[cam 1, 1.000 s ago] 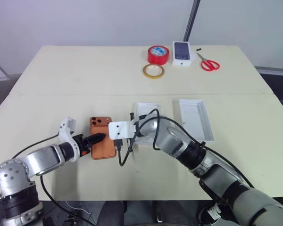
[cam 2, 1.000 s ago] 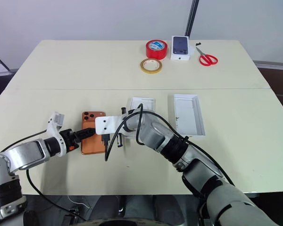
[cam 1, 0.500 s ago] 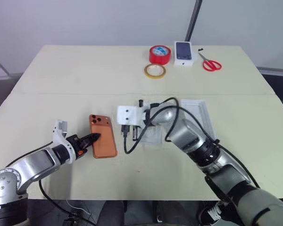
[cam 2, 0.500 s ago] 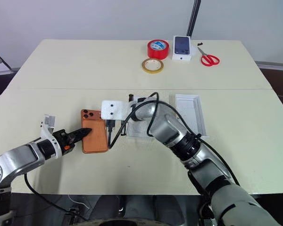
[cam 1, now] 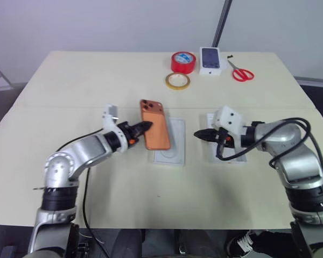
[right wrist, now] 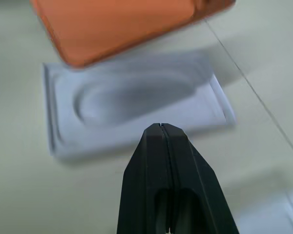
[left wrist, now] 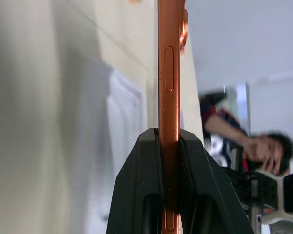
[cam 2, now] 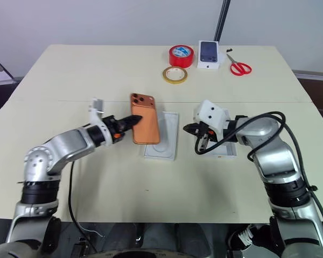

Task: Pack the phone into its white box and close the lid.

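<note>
Left gripper: jaws clamped on one long edge of the phone, which is held clear of the table with its copper back and camera cluster facing up. In the left wrist view the phone's side rail runs straight out from between the fingers. Just beyond and below the held phone lies the white box, a shallow tray flat on the table, the phone overlapping its far-left corner. Right gripper: jaws pressed together, holding nothing, pointing toward the white box from its other side, slightly apart from it. Behind the right gripper lies a second white tray. Well beyond both grippers, at the far table edge: red tape roll, yellow tape ring, small printed box, red scissors
</note>
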Available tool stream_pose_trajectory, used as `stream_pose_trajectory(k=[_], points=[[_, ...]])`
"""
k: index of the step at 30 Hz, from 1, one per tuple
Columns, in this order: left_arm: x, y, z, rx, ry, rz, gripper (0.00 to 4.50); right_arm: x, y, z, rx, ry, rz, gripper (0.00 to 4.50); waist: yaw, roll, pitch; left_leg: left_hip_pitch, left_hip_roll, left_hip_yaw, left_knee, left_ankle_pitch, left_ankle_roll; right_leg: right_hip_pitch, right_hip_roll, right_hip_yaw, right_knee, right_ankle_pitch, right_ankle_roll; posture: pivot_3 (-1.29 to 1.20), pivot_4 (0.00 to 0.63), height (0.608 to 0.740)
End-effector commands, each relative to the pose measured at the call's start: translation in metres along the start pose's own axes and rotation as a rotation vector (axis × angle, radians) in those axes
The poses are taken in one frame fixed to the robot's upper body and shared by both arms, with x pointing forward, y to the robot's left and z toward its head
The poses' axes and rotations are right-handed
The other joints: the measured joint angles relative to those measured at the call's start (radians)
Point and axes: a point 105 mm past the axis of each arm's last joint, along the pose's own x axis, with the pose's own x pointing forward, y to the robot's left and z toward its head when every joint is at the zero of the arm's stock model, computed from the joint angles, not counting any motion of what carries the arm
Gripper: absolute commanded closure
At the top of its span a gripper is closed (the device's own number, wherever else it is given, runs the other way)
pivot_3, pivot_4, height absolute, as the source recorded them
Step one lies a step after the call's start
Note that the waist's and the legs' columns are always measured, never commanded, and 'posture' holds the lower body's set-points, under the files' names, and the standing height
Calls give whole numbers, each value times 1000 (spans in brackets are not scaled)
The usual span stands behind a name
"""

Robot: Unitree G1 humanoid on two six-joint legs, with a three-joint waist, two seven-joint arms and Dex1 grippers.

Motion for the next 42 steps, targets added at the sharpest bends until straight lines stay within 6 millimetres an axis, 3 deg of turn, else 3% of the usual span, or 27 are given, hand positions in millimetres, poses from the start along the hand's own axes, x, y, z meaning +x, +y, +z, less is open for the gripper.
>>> stream_pose_trajectory(k=[1, 11, 12, 15, 18, 26, 29, 34, 35, 40, 42], points=[[15, -3, -7, 53, 50, -11, 4476, -15, -4, 7, -30, -16, -69, 4500, -4, 0, 0, 0, 1, 0, 0, 0, 0, 0, 1, 0, 0, 0, 0, 0, 150, 740], [35, -6, -19, 91, 137, -28, 4476, -22, -7, -3, -32, 35, -140, 4500, 5, 0, 1, 0, 0, 0, 1, 1, -2, 0, 0, 1, 0, 0, 0, 0, 150, 740], [34, -7, -20, 99, 146, -35, 3513, -21, -7, -4, -32, 41, -143, 4500, 5, 0, 1, 0, 0, 0, 1, 2, -3, 0, 0, 1, 0, 0, 0, 0, 150, 740], [32, -8, -19, 118, 156, -37, 2280, -20, -8, -7, -42, 55, -146, 4500, 5, 0, 1, 0, 0, 0, 1, 3, -5, 0, 0, 1, 0, 0, 0, 0, 150, 740], [17, -12, -9, 158, 144, -49, 703, -17, -10, -5, -51, 59, -151, 4500, 2, 0, 1, 0, 0, 0, 1, 3, -5, 0, 0, 1, 0, 0, 0, 0, 150, 740], [-31, -5, 27, 412, 67, 56, 703, -2, -20, -9, -59, 127, -185, 4500, 2, 0, 2, 0, 1, 0, -1, 3, -6, -1, 1, 1, 0, 0, 0, 0, 150, 740], [-36, 6, 34, 610, 48, 173, 1524, 11, -17, -9, -67, 145, -173, 4500, 5, -1, 2, 0, 1, 0, -1, 4, -6, 0, 1, 1, 0, 0, 0, 0, 150, 740], [-17, 25, 19, 798, 114, 245, 4182, 37, -9, -19, -122, 224, -151, 4500, 6, -1, 3, 0, 0, 0, -1, 4, -6, 0, 0, 1, 0, 0, 0, 0, 150, 740], [-10, 30, 13, 831, 149, 255, 4448, 44, -8, -19, -137, 231, -150, 4500, 5, -1, 3, 0, 0, 0, -1, 4, -6, 0, 0, 1, 0, 0, 0, 0, 150, 740], [16, 45, -6, 932, 261, 271, 4448, 68, -5, -18, -166, 244, -154, 4500, 2, -1, 3, -1, 0, 0, -1, 4, -6, -1, 1, 1, 0, 0, 0, 0, 150, 740], [26, 39, -13, 941, 285, 224, 4448, 74, -5, -16, -174, 242, -147, 4500, 2, -1, 3, -1, 0, 0, -1, 4, -6, -1, 1, 1, 0, 0, 0, 0, 150, 740]])
